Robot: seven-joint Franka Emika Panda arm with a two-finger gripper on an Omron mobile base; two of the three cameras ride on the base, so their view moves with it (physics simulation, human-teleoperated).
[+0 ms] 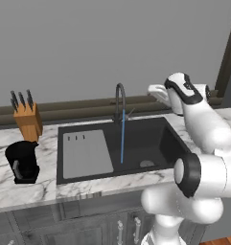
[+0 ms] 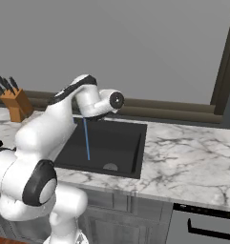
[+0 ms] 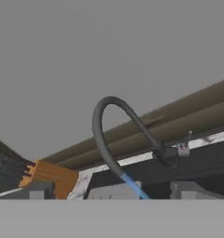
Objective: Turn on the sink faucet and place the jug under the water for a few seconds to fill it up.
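Observation:
The dark grey gooseneck sink faucet stands behind the black sink. A thin blue stream of water falls from its spout into the basin. The glossy black jug stands on the marble counter left of the sink, in front of the knife block. In the hand view my gripper is open, its two fingertips wide apart with nothing between them. It looks at the faucet, its small side lever and the water. My white hand hangs right of the faucet at spout height.
An orange-brown knife block with dark-handled knives stands at the back left. A flat grey drainboard takes up the sink's left part. Marble counter stretches to the right of the sink. A dark ledge runs along the grey wall.

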